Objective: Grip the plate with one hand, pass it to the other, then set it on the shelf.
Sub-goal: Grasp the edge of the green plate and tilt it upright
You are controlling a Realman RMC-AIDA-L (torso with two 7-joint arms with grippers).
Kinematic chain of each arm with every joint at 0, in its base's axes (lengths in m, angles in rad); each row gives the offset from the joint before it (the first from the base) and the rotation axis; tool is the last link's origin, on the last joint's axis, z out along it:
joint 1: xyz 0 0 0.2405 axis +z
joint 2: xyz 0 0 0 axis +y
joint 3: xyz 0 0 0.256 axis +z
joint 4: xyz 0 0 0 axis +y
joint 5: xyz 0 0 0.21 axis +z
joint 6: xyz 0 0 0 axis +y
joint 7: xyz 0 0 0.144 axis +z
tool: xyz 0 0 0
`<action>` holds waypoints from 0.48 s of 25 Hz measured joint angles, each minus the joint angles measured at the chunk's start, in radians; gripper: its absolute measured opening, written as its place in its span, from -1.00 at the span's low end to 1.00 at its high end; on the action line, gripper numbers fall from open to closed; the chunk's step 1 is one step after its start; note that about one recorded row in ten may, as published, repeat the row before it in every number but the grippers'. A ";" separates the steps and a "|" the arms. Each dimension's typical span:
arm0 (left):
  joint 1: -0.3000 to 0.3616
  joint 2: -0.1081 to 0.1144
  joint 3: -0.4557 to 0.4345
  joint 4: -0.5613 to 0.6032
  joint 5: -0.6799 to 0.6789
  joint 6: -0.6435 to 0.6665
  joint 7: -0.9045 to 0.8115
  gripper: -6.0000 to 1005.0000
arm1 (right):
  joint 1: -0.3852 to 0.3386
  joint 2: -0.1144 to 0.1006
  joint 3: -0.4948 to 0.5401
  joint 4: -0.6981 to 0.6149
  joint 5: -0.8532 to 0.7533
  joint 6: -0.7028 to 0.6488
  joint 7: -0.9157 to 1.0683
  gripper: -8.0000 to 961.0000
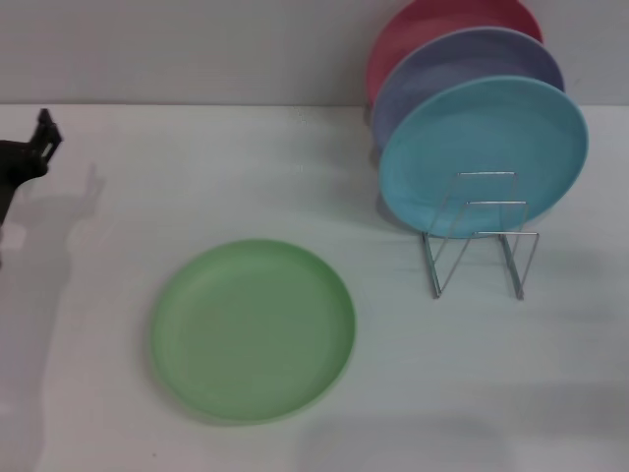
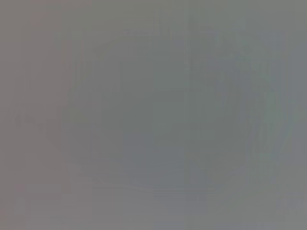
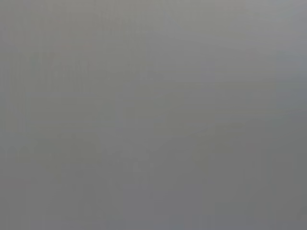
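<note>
From the head view I had the plate [image 1: 253, 329] lying flat on the white table [image 1: 197, 167], well apart from both arms, so I judged the first step, the grip, had not begun. My left gripper [image 1: 29, 157] sat at the table's far left edge, a dark shape near the back; I could not tell whether its claw stood apart or together. The right gripper was nowhere in view, and both wrist views gave me only featureless grey. The shelf [image 1: 479, 236] stood to the right of the plate, carrying a turquoise-blue plate [image 1: 482, 152], a lavender plate [image 1: 462, 69] and a red plate [image 1: 432, 25] on edge, with its front loops bare. Next, I reckoned, the left arm needed to reach the plate's near rim and get a finger under that low lip.
</note>
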 joint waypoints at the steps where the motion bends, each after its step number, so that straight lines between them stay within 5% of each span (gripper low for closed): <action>1: 0.004 0.004 -0.007 0.040 0.003 -0.066 -0.018 0.66 | 0.000 0.000 0.001 0.000 0.000 0.000 0.000 0.22; 12: 0.080 0.048 -0.107 0.585 0.021 -0.799 -0.016 0.65 | -0.008 0.001 0.000 -0.005 0.000 -0.013 0.000 0.22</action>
